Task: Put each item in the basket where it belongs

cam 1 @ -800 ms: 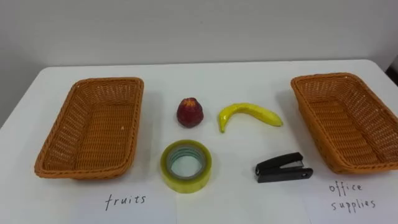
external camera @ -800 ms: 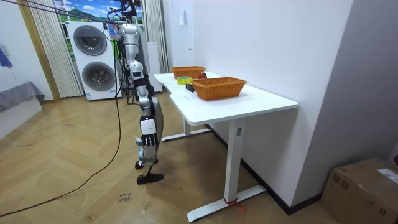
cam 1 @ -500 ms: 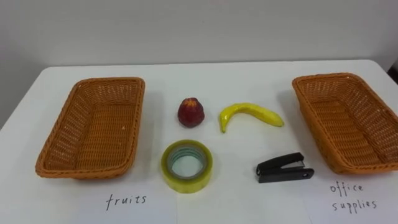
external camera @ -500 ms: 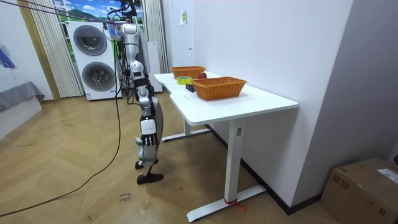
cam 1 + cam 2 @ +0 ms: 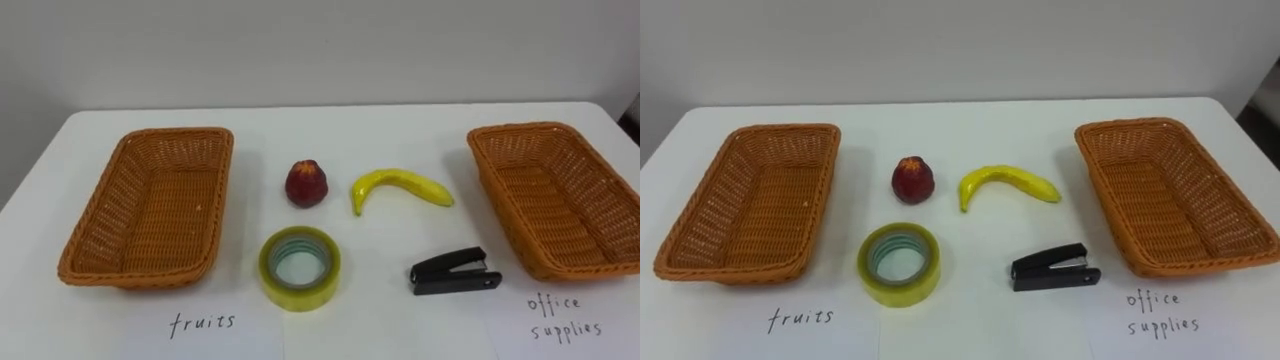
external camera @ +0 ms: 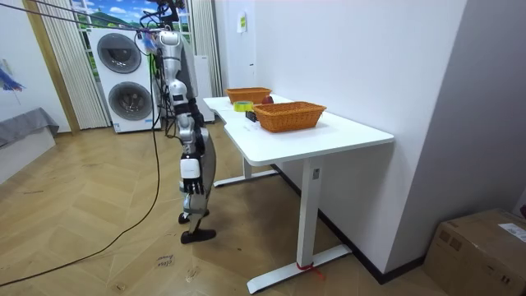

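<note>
Desk (image 5: 400, 120), white, viewed from the near edge. Left basket (image 5: 176, 133) is set at the left edge, right basket (image 5: 515, 130) at the right edge; nothing is contained in either. Between them, toward the far edge: red fruit (image 5: 306, 183) and banana (image 5: 400, 184), apart. Toward the near edge: tape roll (image 5: 299, 291) lying flat, black stapler (image 5: 455, 272). A handwritten label (image 5: 203, 322) is laid before each basket. Right hand (image 6: 191, 182) is hung at the robot's side, off the desk; fingers are open.
</note>
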You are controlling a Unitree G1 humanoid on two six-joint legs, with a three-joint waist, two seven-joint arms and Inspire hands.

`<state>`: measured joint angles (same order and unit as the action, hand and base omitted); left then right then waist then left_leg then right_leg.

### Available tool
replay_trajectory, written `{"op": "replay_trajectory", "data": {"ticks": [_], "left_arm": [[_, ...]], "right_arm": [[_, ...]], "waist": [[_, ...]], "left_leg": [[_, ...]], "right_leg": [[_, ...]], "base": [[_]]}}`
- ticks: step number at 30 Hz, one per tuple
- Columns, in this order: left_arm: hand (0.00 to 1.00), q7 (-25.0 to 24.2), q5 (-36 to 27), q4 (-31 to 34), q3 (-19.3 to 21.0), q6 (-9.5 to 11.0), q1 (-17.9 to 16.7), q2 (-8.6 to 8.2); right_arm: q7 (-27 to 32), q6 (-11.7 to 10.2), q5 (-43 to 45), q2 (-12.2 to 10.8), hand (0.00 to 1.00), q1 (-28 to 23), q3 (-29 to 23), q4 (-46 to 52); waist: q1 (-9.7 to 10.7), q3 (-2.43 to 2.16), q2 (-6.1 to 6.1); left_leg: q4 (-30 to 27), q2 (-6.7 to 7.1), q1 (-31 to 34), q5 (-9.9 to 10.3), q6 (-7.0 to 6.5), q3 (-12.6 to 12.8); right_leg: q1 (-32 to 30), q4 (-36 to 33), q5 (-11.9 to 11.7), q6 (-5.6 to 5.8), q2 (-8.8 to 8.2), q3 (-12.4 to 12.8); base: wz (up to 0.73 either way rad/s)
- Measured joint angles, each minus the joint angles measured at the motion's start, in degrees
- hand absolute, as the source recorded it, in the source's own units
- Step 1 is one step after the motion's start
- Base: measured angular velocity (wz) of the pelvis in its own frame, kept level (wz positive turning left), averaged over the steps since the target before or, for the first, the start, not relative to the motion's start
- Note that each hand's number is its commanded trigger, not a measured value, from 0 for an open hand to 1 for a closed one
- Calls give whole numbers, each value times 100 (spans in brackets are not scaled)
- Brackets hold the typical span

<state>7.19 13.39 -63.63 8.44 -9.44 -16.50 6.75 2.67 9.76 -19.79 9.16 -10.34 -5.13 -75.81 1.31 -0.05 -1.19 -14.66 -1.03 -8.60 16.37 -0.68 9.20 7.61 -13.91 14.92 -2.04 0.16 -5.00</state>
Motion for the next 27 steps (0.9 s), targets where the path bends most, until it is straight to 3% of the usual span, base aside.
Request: {"op": "replay_trajectory", "data": {"ticks": [7,11,15,19,27], "left_arm": [[0,-4,-164,7,450,76,0,38],[0,-12,-299,20,490,81,-12,67],[0,-11,-714,19,488,156,-82,135],[0,1,-817,55,488,358,-92,180],[0,132,-932,210,511,506,-262,167]], "right_arm": [[152,-185,-1820,13,0,-182,-759,256],[230,-235,-2521,16,0,-207,-1174,382],[589,-296,-2900,15,0,-242,-1436,689],[1102,-515,-2961,14,0,-268,-1644,1378],[2080,-843,-3016,62,0,-286,-2204,2594]], "waist": [[57,-9,-125],[153,-6,-149],[223,-4,-145],[343,-2,-136],[347,-16,-112]], "left_leg": [[25,-23,-4,0,0,3],[96,-24,-9,1,0,4],[104,-10,-8,1,0,19],[113,-1,5,1,0,33],[122,-10,82,0,1,154]], "right_leg": [[-28,3,0,0,6,38],[-37,19,0,1,6,41],[-45,33,-1,1,16,40],[-67,36,-1,1,23,46],[-204,17,-11,5,90,228]], "base": [[-1],[0],[-1],[0],[-8]]}}
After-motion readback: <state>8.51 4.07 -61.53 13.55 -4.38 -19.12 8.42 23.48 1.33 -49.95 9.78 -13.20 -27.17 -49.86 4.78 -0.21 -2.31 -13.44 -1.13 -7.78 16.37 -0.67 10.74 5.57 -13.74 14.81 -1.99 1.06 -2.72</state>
